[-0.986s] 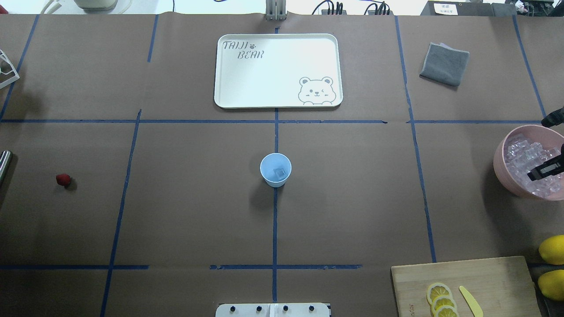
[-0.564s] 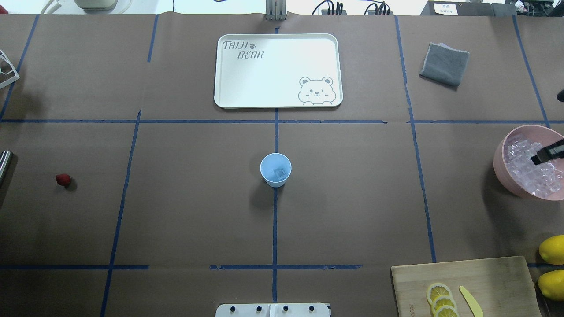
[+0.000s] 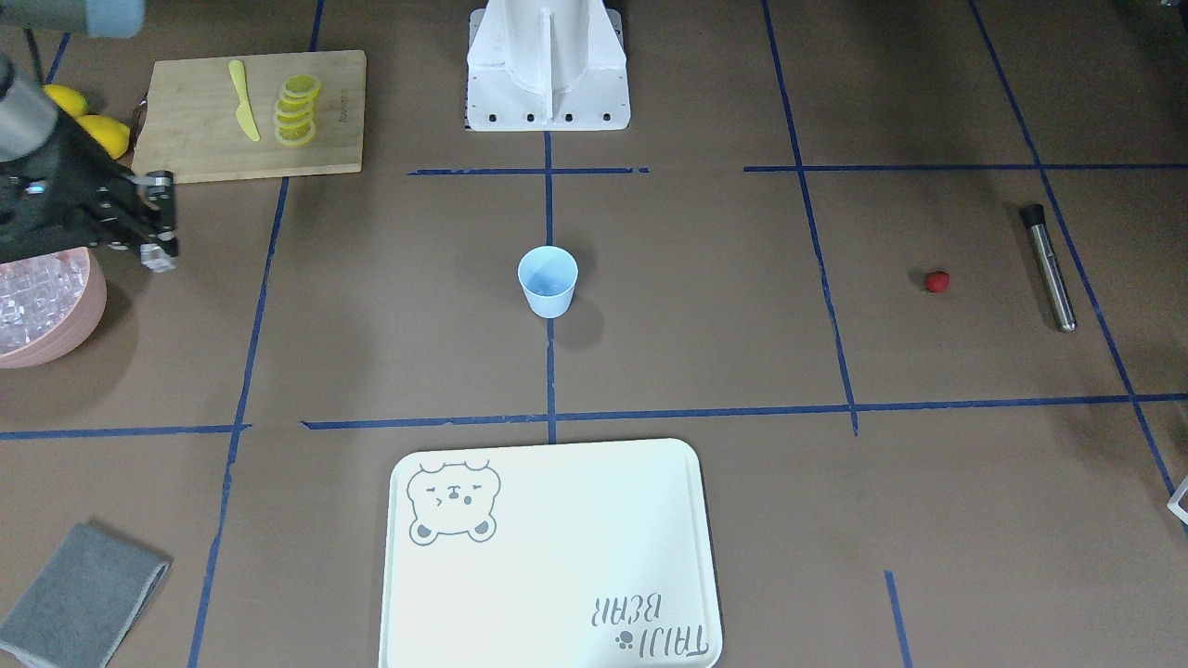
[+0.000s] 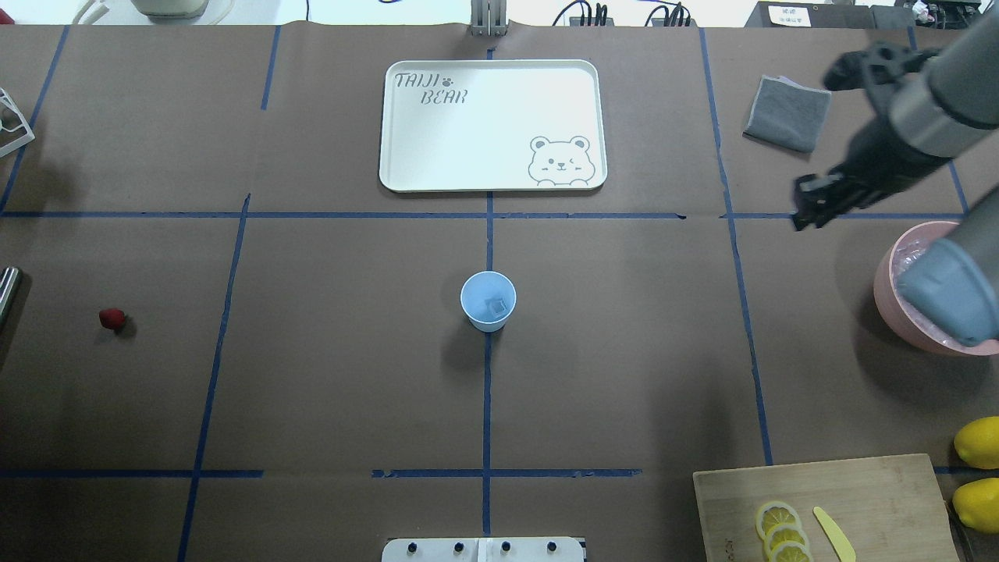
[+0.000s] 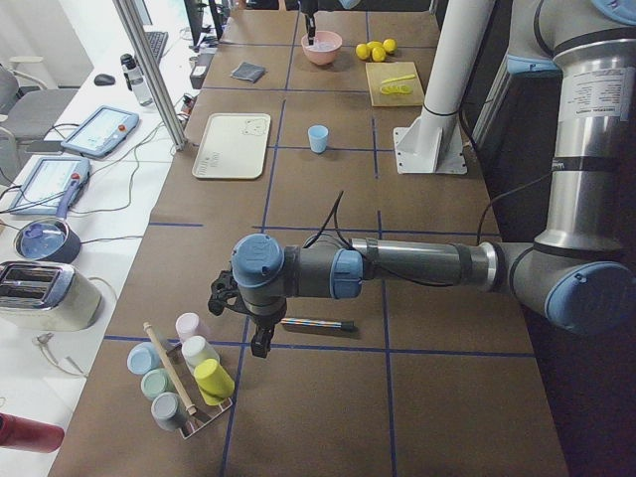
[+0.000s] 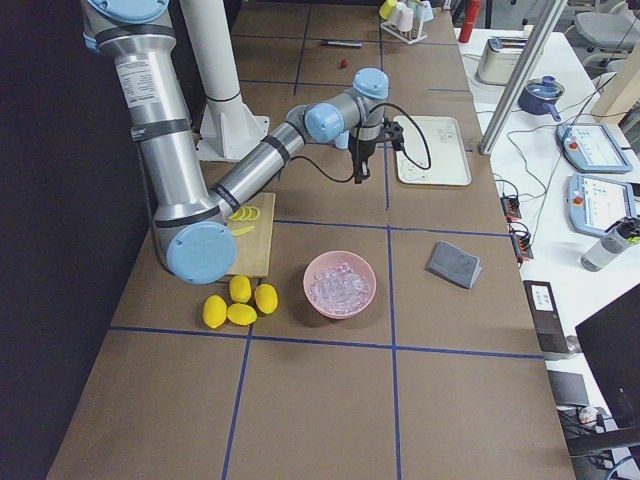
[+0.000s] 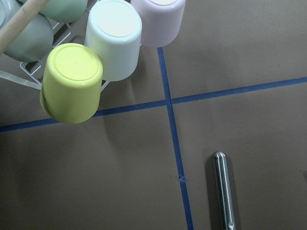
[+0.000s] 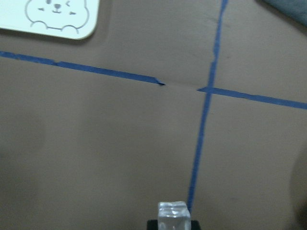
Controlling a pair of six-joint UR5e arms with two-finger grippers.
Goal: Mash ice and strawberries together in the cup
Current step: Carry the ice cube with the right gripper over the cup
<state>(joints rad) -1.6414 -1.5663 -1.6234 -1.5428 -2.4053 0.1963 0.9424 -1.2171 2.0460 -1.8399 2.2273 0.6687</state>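
The light-blue cup [image 4: 488, 300] stands upright at the table's middle with one ice cube [image 4: 495, 307] inside; it also shows in the front view [image 3: 548, 281]. My right gripper [image 4: 808, 212] hangs above the table left of the pink bowl [image 4: 886, 293] of ice and is shut on a clear ice cube [image 8: 173, 216], which shows in the right wrist view. The red strawberry [image 4: 112, 318] lies far left on the table. My left gripper [image 5: 260, 340] shows only in the left side view, near a metal rod [image 7: 224, 191]; I cannot tell if it is open.
A white bear tray [image 4: 492, 125] lies behind the cup. A grey cloth [image 4: 787, 113] is at the back right. A cutting board [image 4: 827, 499] with lemon slices and a yellow knife, and whole lemons [image 4: 978, 442], are at the front right. A rack of cups [image 7: 91, 57] stands by the left gripper.
My right gripper has risen out of the pink bowl and moved left and away from the robot, carrying an ice cube. The cup and strawberry have not moved.
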